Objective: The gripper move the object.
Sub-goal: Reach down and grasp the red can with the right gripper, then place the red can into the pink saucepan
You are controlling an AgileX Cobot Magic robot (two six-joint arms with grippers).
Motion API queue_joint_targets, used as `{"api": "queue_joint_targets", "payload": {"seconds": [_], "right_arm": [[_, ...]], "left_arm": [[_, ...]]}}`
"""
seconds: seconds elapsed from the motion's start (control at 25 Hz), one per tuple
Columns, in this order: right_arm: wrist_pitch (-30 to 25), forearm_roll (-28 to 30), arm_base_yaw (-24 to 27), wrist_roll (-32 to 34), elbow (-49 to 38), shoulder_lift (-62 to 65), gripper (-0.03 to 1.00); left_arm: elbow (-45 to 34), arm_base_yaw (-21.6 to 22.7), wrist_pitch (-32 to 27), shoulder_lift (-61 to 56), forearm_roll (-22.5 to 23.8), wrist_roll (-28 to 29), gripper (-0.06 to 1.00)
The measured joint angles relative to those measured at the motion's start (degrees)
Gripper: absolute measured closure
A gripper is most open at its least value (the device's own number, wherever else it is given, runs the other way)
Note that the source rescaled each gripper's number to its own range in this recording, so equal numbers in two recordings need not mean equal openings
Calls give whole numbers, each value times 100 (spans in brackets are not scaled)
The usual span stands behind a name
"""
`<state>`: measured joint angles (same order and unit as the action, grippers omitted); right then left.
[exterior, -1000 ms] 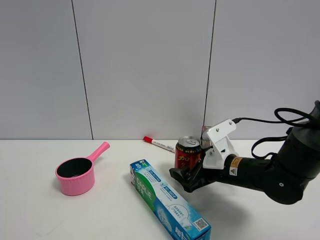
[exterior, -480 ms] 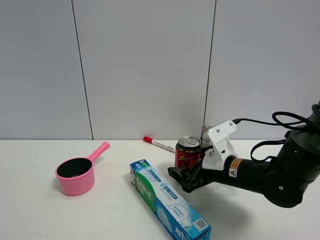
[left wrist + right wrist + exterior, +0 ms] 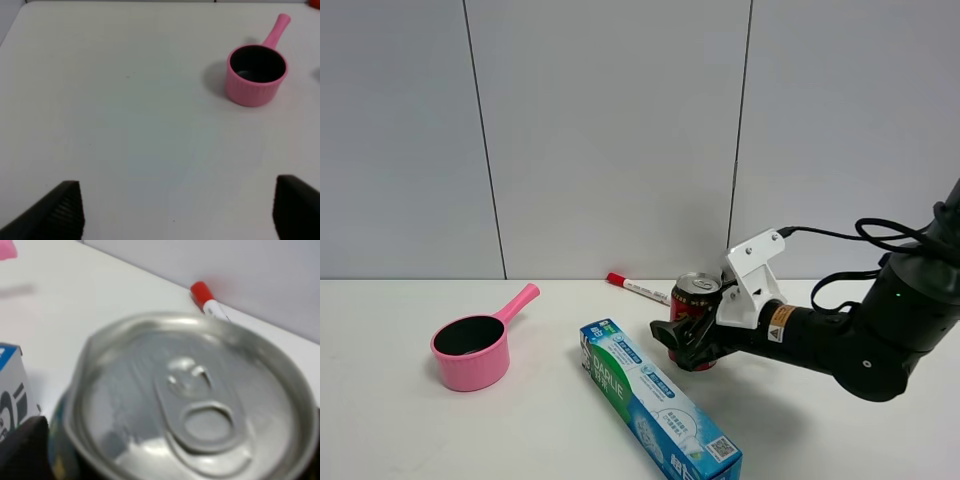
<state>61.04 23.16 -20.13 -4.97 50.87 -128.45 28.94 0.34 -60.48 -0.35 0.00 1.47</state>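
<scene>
The object, a small red can (image 3: pixel 699 292) with a silver pull-tab top, stands upright on the white table (image 3: pixel 440 440) at the middle right. My right gripper (image 3: pixel 686 341) reaches in from the right, its black jaws on either side of the can's lower body. In the right wrist view the can top (image 3: pixel 185 400) fills the picture, with one dark finger (image 3: pixel 22 450) right at its edge; whether the jaws press the can does not show. My left gripper (image 3: pixel 175 210) hangs open over bare table, holding nothing.
A pink saucepan (image 3: pixel 470 350) (image 3: pixel 256 75) sits at the left. A blue-green toothpaste box (image 3: pixel 655 400) lies diagonally just in front of the can, close to the right gripper. A red-capped marker (image 3: pixel 638 288) lies behind the can near the wall.
My right gripper has slid left and slightly up, from beside the can's front to astride it. The can has stayed in place.
</scene>
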Motion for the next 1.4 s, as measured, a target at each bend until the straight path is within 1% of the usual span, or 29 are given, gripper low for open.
{"api": "queue_joint_targets", "payload": {"seconds": [0.04, 0.12, 0.16, 0.28, 0.32, 0.36, 0.4, 0.44, 0.56, 0.68, 0.84, 1.0, 1.12, 1.2, 1.28, 1.4], "right_arm": [[-40, 21, 0, 7, 1, 0, 17], [-121, 39, 0, 61, 1, 0, 26], [-138, 52, 0, 92, 1, 0, 32], [-138, 45, 0, 112, 1, -13, 57], [-138, 39, 0, 136, 1, -17, 70], [-138, 27, 0, 147, 1, -17, 85], [-143, 20, 0, 162, 1, -17, 93], [-143, 2, 0, 167, 1, -17, 96], [-154, -159, -2, 178, 1, -17, 96], [-161, -505, -2, 182, 1, -20, 96], [-131, -600, -2, 182, 1, -25, 96], [-156, -295, -2, 425, -4, 157, 96], [-197, -99, -2, 589, -9, 528, 96], [-327, -9, -2, 641, -9, 902, 96], [-604, 153, -2, 720, -13, 1295, 96], [-1330, 734, -26, 1180, 231, 1913, 96]], "left_arm": [[0, 0, 0, 0, 0, 0, -6], [0, 0, 0, 0, 0, 0, -6], [0, 0, 0, 0, 0, 0, -6], [0, 0, 0, 0, 0, 0, -6], [0, 0, 0, 0, 0, 0, -6], [0, 0, 0, 0, 0, 0, -6], [0, 0, 0, 0, 0, 0, -6], [0, 0, 0, 0, 0, 0, -6], [0, 0, 0, 0, 0, 0, -6], [0, 0, 0, 0, 0, 0, -6], [0, 0, 0, 0, 0, 0, -6], [0, 0, 0, 0, 0, 0, -6], [0, 0, 0, 0, 0, 0, -6], [0, 0, 0, 0, 0, 0, -6], [0, 0, 0, 0, 0, 0, -6], [0, 0, 0, 0, 0, 0, -6]]}}
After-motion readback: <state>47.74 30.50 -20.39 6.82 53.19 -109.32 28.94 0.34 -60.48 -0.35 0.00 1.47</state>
